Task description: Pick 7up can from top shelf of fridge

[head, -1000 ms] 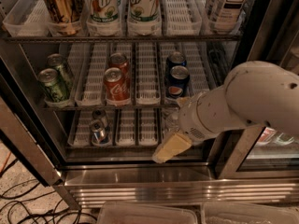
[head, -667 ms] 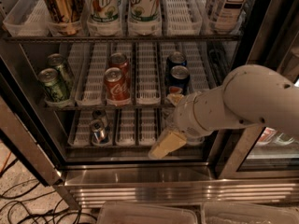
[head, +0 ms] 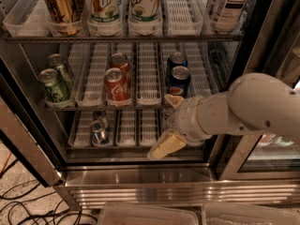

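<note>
Two 7up cans (head: 104, 8) (head: 144, 6), white and green, stand side by side in white lane trays on the top shelf (head: 122, 39) of the fridge (head: 140, 184); their tops are cut off by the frame edge. My gripper (head: 168, 123) hangs in front of the two lower shelves, well below and right of the 7up cans. It is open and empty, with one tan fingertip (head: 172, 100) by the middle shelf edge and the other (head: 165, 147) by the bottom shelf.
A gold-brown can (head: 61, 6) stands left of the 7up cans and a tea bottle (head: 229, 3) to the right. Green cans (head: 54, 84), red cola cans (head: 116, 86) and blue cans (head: 179, 78) stand on the middle shelf. Cables (head: 23, 205) lie on the floor at left.
My gripper has shifted slightly to the left in front of the lower shelves. The cans have not moved.
</note>
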`<state>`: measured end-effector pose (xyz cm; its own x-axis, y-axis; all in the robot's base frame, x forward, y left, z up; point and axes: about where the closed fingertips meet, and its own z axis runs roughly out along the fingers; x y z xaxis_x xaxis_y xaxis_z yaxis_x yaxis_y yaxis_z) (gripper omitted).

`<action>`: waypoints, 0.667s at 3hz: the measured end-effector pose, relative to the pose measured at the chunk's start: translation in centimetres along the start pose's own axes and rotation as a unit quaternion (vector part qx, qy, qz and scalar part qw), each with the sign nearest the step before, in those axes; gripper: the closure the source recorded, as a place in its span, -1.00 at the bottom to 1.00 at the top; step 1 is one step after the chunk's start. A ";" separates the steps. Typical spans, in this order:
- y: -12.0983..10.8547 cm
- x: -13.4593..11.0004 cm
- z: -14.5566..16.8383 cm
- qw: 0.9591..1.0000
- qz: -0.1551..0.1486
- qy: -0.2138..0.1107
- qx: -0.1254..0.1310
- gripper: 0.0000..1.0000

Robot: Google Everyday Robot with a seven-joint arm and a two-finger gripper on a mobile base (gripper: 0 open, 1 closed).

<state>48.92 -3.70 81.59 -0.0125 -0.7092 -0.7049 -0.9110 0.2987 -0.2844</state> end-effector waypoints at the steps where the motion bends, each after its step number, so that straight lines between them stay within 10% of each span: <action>1: 0.1 1.3 1.8 0.993 0.055 -0.100 0.016 -1.00; 2: -0.1 2.8 2.4 0.971 0.124 -0.197 0.059 -1.00</action>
<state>50.00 -4.21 78.07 -0.0451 -0.3137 -0.9485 -0.8463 0.5164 -0.1306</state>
